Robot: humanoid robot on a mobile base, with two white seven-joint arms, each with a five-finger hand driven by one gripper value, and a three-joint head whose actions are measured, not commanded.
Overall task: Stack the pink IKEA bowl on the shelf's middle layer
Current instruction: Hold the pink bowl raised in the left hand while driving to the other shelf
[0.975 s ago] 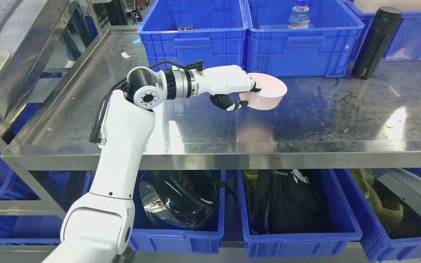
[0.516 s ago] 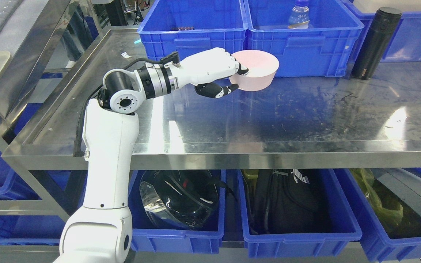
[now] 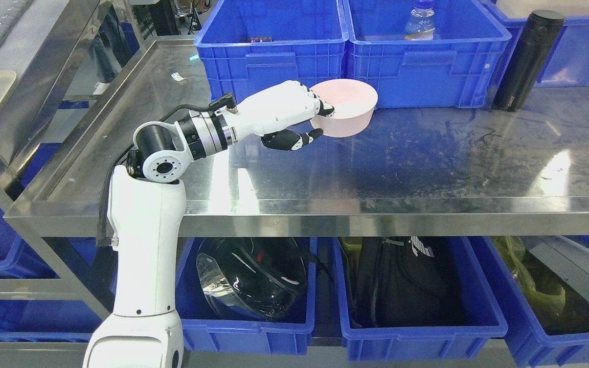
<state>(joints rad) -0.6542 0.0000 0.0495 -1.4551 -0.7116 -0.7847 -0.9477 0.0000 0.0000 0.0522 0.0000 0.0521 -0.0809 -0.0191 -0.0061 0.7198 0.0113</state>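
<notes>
Pink round plastic bowl (image 3: 348, 105), upright, is clamped at its rim by the left robot hand (image 3: 294, 115) above the steel shelf (image 3: 427, 163). Carrying appears underway; setting down needs a level, gentle lowering.

Open steel surface (image 3: 427, 163) across front and right. Blocked at the back by two blue bins (image 3: 274, 46) and a black flask (image 3: 527, 59) far right.
</notes>
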